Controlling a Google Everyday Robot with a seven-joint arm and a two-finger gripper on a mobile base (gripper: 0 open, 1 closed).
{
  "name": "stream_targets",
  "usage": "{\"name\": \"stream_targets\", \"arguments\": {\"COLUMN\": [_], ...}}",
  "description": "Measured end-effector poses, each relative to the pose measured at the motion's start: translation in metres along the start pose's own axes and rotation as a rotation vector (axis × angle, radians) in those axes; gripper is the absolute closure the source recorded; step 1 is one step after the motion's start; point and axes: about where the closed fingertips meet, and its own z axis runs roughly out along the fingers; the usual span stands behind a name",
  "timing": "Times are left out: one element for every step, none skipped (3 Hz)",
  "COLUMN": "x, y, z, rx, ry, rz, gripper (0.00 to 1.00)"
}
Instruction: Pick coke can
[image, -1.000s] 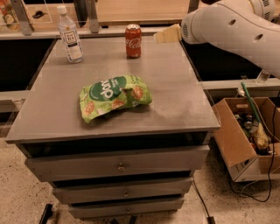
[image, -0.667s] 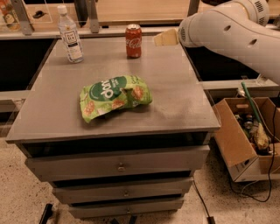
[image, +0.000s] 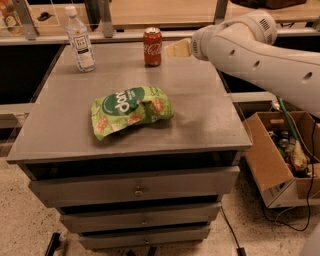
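Note:
The coke can (image: 152, 46) is red with white script and a silver top. It stands upright near the far edge of the grey cabinet top (image: 200, 120). My gripper (image: 177, 48) reaches in from the right at the end of the white arm (image: 260, 55). Its pale tip is level with the can and a short way to its right, not touching it.
A clear plastic bottle (image: 80, 40) with a white cap stands at the far left. A green snack bag (image: 131, 110) lies in the middle of the top. A cardboard box (image: 285, 155) with clutter and cables sits on the floor at the right. Drawers face the front.
The arm and gripper have moved left toward the can. The can, bottle and bag have not moved.

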Motion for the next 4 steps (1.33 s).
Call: {"name": "stream_targets", "arguments": {"x": [0.004, 0.009, 0.012, 0.01], "y": [0.011, 0.015, 0.017, 0.018], "z": [0.021, 0.039, 0.053, 0.07], "rx": [-0.017, -0.02, -0.02, -0.007], "ry": [-0.025, -0.037, -0.045, -0.048], "rz": [0.014, 0.035, 0.047, 0.02], "gripper": [0.0, 0.0, 0.0, 0.0]}}
